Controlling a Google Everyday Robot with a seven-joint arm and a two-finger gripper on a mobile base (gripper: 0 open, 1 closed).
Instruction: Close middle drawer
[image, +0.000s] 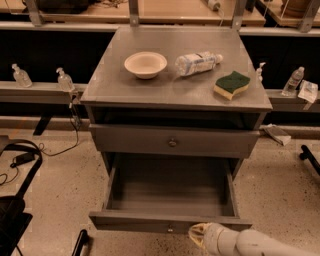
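Observation:
The middle drawer (170, 197) is a deep grey box, pulled far out of the cabinet and empty inside. Its flat front panel (130, 222) faces me and carries a small round knob (170, 229). My gripper (198, 235) is at the end of a white arm (250, 243) that comes in from the bottom right. It sits at the front panel, just right of the knob and at about its height. I cannot see whether it touches the panel.
Above the open drawer is a wider drawer front (172, 141) with a dark knob. The cabinet top holds a bowl (145, 64), a lying plastic bottle (196, 62) and a green-and-yellow sponge (231, 84). Black equipment and cables (15, 200) lie on the floor at the left.

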